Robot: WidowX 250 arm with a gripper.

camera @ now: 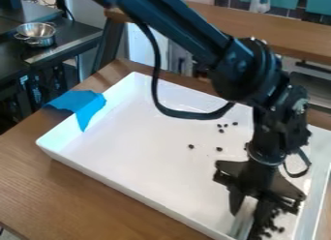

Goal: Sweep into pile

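White walls are going up all around the tray [148,202], and I'm guessing they are there to stop little bits from rolling off. It is sitting flat on the wooden desk [84,198], right below the claw [248,217]. The claw is hanging low over a near corner, pointing down, and I'm thinking that is so it can push things along the bottom. I cannot tell if it is open or closed. A pale, flat thing [242,225] is showing at its tip, but I can't tell what it is or whether the claw is gripping it.

Lots of small black bits [275,228] are lying bunched just beside the claw, close to the tray's near side. That corner is looking like the place for the pile, as the walls there are good for pushing against. A few loose bits [219,149] are lying farther back from the claw, spread apart, so the sweeping isn't looking finished. They are needing a slow push toward the claw's corner, as a fast one could be sending them rolling.

Well away from the claw, a piece of blue tape [90,106] is hanging over the tray's edge, maybe to be out of the way.
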